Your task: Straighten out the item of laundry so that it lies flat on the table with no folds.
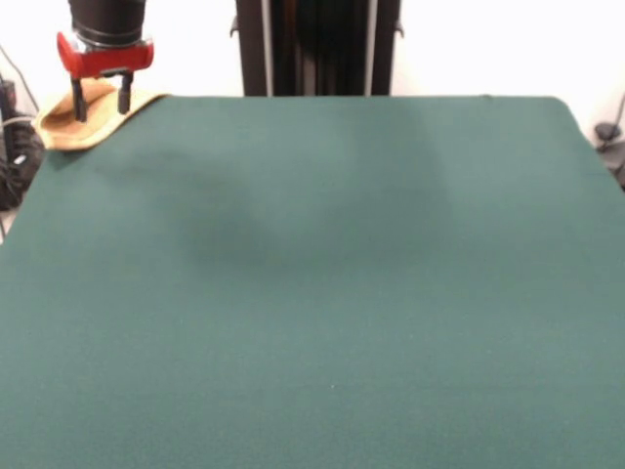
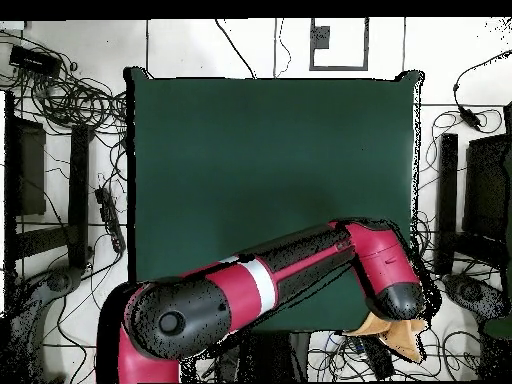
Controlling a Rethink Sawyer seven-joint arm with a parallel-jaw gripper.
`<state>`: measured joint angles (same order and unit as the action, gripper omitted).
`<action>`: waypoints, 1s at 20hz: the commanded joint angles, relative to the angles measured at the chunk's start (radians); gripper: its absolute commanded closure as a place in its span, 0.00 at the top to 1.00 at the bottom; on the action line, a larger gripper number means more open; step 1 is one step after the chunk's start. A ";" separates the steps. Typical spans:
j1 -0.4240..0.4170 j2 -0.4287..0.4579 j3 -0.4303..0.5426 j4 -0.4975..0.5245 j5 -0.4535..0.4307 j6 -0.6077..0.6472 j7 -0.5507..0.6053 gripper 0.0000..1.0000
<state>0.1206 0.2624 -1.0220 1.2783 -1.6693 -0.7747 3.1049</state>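
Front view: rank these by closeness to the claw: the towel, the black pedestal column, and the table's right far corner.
1. Towel: directly under the claw, at the table's far-left corner.
2. Black pedestal column: top centre.
3. Right far corner: farthest, top right.

The room is bright and evenly lit, the white wall behind almost washed out. Across the green table [image 1: 322, 293] a broad, soft shadow lies left of centre, its edges faint. No glare on the cloth. Seen from the front, the table's near part looks slightly soft.
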 commanded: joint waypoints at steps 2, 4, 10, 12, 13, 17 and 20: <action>-0.014 0.045 0.120 -0.104 -0.020 0.003 0.088 1.00; -0.015 0.048 0.127 -0.111 -0.029 -0.008 0.100 1.00; -0.014 0.065 0.152 -0.145 -0.055 -0.036 0.131 1.00; -0.016 0.072 0.154 -0.156 -0.057 -0.028 0.134 1.00; -0.016 0.076 0.155 -0.160 -0.058 -0.024 0.135 1.00; -0.037 0.079 0.166 -0.198 -0.068 -0.038 0.142 1.00; -0.041 0.092 0.170 -0.220 -0.076 -0.038 0.148 1.00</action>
<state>0.0731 0.2730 -1.0214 1.2246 -1.7514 -0.7749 3.1049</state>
